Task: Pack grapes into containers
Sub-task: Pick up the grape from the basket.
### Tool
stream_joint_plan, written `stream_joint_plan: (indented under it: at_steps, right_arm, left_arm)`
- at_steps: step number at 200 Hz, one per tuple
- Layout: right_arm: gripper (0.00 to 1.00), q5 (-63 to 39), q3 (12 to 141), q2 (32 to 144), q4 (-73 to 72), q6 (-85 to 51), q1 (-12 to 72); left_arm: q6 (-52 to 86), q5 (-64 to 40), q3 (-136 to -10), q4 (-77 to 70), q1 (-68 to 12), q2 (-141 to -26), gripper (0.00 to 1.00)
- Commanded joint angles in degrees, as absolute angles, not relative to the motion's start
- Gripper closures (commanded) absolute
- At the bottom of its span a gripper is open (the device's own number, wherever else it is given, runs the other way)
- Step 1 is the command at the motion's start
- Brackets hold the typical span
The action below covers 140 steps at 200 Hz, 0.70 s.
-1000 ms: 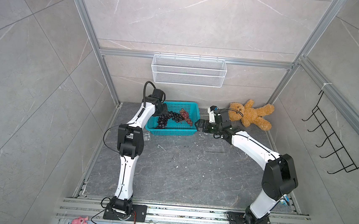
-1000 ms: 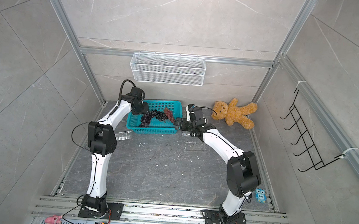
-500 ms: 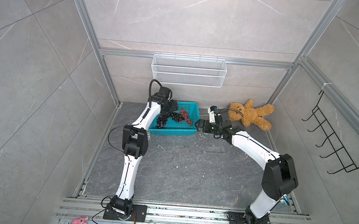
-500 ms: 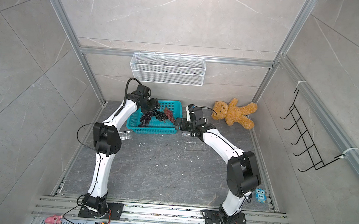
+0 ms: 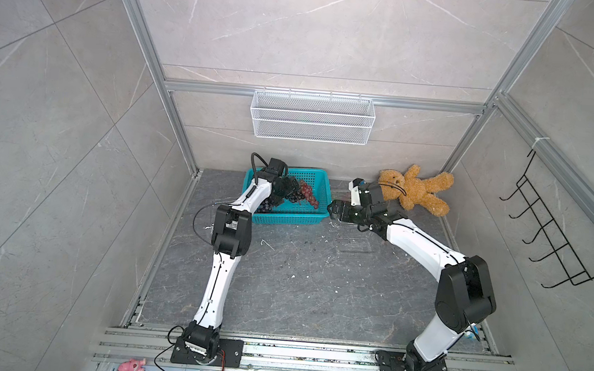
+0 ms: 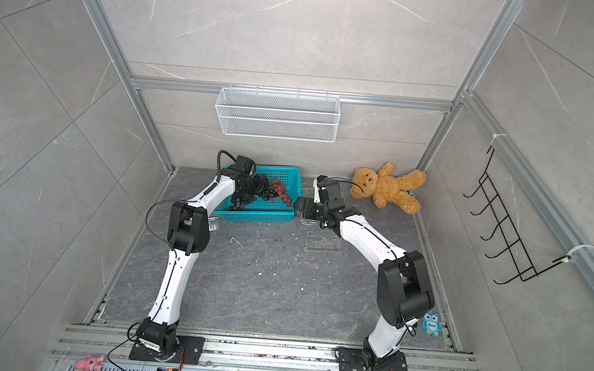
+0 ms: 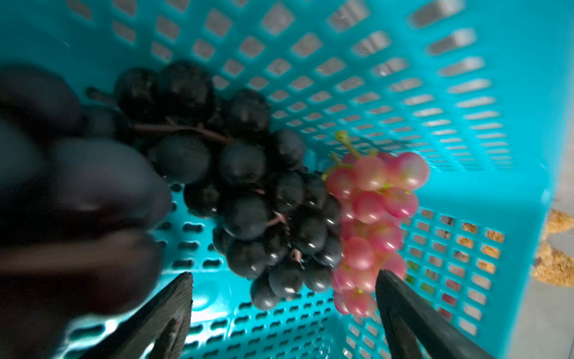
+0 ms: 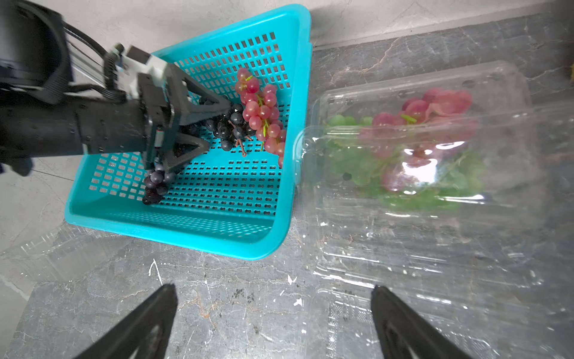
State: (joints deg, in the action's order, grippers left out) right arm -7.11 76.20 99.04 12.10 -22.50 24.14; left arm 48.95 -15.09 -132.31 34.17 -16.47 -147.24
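A teal basket [image 5: 287, 217] [image 8: 186, 223] holds the loose grapes: a dark bunch [image 7: 245, 186] [image 8: 228, 127], a pink bunch [image 7: 372, 217] [image 8: 261, 112] beside it, and a second dark bunch [image 8: 155, 183]. My left gripper [image 5: 289, 189] [image 7: 283, 275] is inside the basket and open. Its fingers stand wide apart, just over the lower ends of the dark and pink bunches. My right gripper [image 5: 335, 209] [image 8: 273, 288] is open over bare floor beside the basket. A clear container [image 8: 419, 149] next to the basket holds green and pink grapes.
An empty clear container [image 5: 356, 243] [image 6: 322, 241] lies flat on the floor by my right arm. Another [image 6: 212, 225] sits left of the basket. A teddy bear [image 5: 414, 192] lies at the back right. A white wire basket [image 5: 311, 117] hangs on the back wall.
My left gripper has moved right, further over the basket, and its fingers have spread wider. The right arm has not moved.
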Motion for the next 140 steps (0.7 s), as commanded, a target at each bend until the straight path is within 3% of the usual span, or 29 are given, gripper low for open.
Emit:
stream_joint_plan:
  at_steps: [1,27,59,140]
  right_arm:
    - [0.01,-7.47,75.56,96.9,11.35,-23.12,24.05]
    - [0.01,-7.59,75.06,96.66,10.85,-23.37,23.88]
    - [0.0,-7.44,73.93,96.34,10.45,-23.39,23.73]
    - [0.01,-7.38,71.46,94.76,9.58,-23.28,22.31]
  left_arm:
    - [52.37,-14.21,-133.88,32.65,-16.27,-148.72,0.06]
    - [53.59,-13.55,-134.16,29.82,-16.26,-150.36,0.1]
    - [54.28,-13.88,-135.86,27.28,-16.33,-152.96,0.24]
    - [48.15,-16.7,-133.14,24.34,-16.4,-150.34,0.83]
